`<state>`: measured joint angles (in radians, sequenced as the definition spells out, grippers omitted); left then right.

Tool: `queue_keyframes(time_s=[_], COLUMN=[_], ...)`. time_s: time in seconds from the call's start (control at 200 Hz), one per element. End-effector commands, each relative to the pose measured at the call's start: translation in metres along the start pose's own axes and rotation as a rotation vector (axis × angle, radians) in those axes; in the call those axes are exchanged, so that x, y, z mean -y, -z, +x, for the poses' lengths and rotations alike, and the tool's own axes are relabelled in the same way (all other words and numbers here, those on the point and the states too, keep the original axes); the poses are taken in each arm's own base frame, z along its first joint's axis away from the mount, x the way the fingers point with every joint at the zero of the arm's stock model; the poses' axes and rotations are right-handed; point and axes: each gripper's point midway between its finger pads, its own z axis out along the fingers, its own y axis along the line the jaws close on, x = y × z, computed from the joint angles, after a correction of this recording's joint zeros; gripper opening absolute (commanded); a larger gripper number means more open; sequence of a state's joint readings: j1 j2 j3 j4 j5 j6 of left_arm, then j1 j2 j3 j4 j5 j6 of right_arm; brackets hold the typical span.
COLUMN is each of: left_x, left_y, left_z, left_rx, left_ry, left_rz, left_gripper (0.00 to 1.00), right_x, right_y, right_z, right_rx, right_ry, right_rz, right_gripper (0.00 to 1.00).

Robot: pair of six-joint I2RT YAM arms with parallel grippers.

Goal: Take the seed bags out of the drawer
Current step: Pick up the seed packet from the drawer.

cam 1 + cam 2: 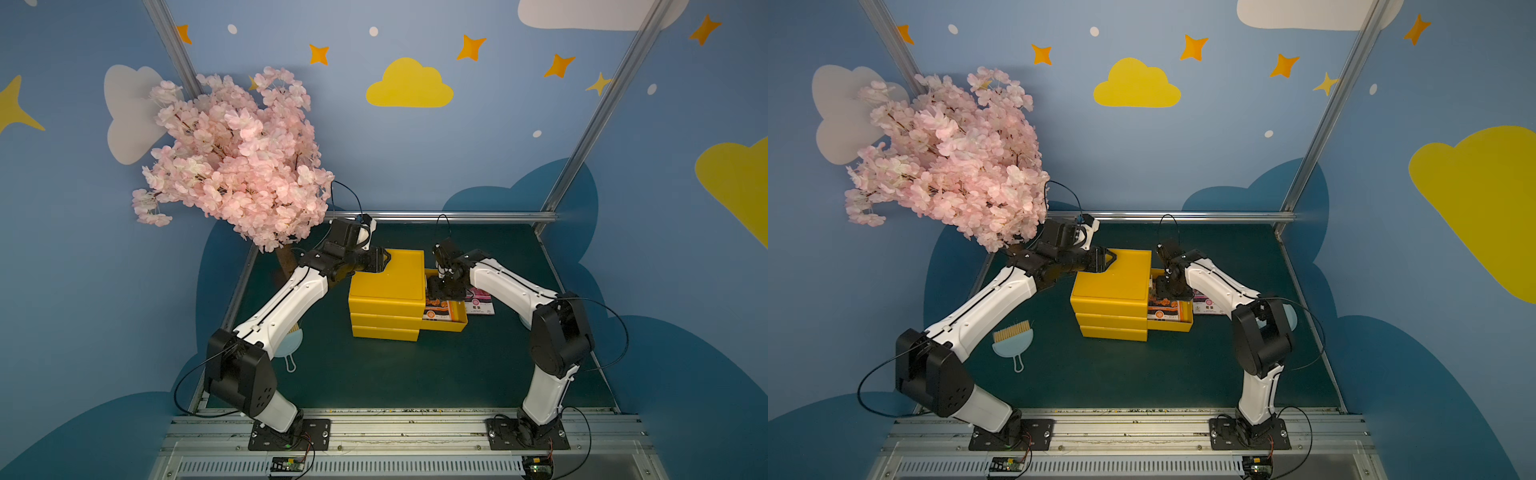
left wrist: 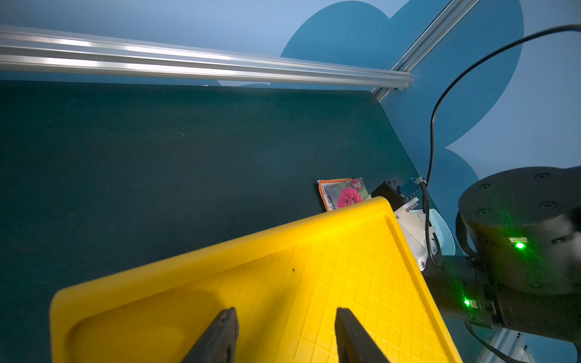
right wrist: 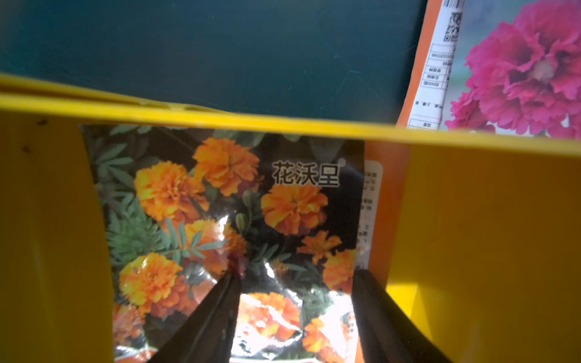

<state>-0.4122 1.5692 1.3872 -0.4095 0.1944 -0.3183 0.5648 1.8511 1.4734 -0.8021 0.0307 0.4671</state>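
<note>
The orange-flower seed bag [image 3: 226, 220] bears the brand characters 花沃呈 among its printed blooms. The pink-flower seed bag [image 3: 518, 72] carries a QR code, but its small print is unreadable.

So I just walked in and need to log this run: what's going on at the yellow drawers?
The right gripper reaches into the open middle drawer, jaws apart, tips at the orange-flower seed bag lying inside. The pink-flower seed bag lies outside on the green mat beside the drawer. The left gripper, open, is over the top of the cabinet.

top views: high, downward, whole scene | wrists: close, share pink bag [image 2: 343, 195]
</note>
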Motion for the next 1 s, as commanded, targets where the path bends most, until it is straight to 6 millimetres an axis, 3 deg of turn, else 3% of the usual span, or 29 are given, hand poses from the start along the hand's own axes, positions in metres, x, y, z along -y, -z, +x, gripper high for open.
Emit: queue_keyframes(time_s=[0.0, 0.335, 0.621, 0.851, 0.996], left_x=[-0.044, -0.045, -0.045, -0.045, -0.045], left_y=[-0.025, -0.024, -0.025, -0.026, -0.025], left_z=[0.11, 0.112, 0.111, 0.112, 0.112], left_rx=[-0.386, -0.389, -0.389, -0.391, -0.39], left_ry=[0.124, 0.122, 0.122, 0.125, 0.127], left_rz=[-0.133, -0.139, -0.135, -0.136, -0.137], left_gripper=[0.56, 0.56, 0.55, 0.56, 0.56], right_x=[-0.004, -0.012, -0.014, -0.017, -0.017], right_y=[-0.002, 0.002, 0.02, 0.038, 0.044], right_z=[-0.001, -0.005, -0.011, -0.015, -0.015], right_rx=[-0.011, -0.002, 0.05, 0.086, 0.095], right_ry=[-0.016, -0.112, -0.187, -0.214, -0.211], right_rz=[-0.024, -0.167, -0.299, -0.392, -0.404], right_gripper=[0.59, 0.31, 0.12, 0.0, 0.0])
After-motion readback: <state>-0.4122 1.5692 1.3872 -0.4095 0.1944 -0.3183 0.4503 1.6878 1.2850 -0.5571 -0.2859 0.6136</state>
